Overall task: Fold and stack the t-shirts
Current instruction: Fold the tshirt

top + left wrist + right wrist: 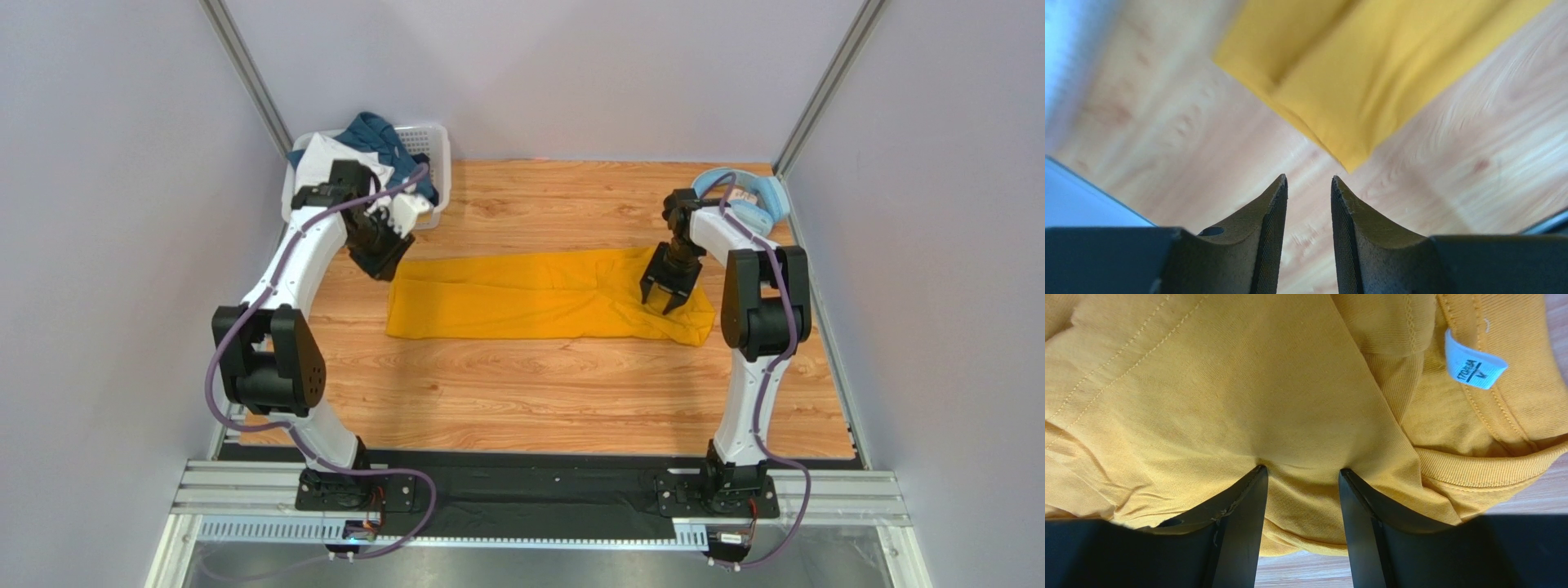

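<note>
The right gripper (1303, 471) is seen with its fingers apart and their tips pushed down into the yellow shirt (1198, 386). A small hump of cloth sits between the tips. No tight pinch is seen, so the gripper is counted as let go. Just past it, off to one side, the neck band (1487, 468) and a small white tag (1476, 367) can be seen. So this gripper is at the neck end of the shirt.

The left gripper (1309, 179) is held above the bare desk (1155, 122). Its fingers are a little apart and nothing is held between them. The other end of the shirt is just ahead of it, with one corner pointed at the gap.

The shirt is laid flat on the desk as a long strip between the two grippers. It looks folded along its length already. The step in hand is judged to be the next fold, end over end.

For that, the neck end must be pinched well, with all the layers taken together. Then it should be lifted and carried across to the far end. Close beside the left gripper, a white shirt (329, 157) and a blue shirt (368, 132) are waiting in a basket (438, 159).
</note>
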Robot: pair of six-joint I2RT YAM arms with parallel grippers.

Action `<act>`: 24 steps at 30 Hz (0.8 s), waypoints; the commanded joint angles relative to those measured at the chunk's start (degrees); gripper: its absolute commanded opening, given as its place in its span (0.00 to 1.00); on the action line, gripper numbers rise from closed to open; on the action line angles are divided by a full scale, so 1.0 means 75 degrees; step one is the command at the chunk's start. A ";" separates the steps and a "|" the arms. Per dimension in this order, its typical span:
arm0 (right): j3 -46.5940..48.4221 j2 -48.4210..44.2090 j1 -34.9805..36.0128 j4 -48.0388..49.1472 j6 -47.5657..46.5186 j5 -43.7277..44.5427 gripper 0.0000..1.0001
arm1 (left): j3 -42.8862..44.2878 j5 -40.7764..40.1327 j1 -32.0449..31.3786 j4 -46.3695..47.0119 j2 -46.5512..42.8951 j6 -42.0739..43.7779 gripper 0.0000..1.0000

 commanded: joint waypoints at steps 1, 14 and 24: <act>-0.0155 -0.0263 0.0140 0.0379 -0.0011 -0.0238 0.52 | 0.0985 0.1353 -0.0341 -0.0235 -0.0063 -0.0659 0.40; -0.0460 -0.0310 0.0257 0.0555 0.0000 -0.0261 0.51 | 0.1347 0.1411 -0.1035 0.0176 0.2117 -0.1128 0.38; -0.0765 -0.0462 0.0257 0.0614 -0.0140 -0.0109 0.50 | 0.1384 0.0895 -0.0708 0.0844 0.2551 -0.1175 0.38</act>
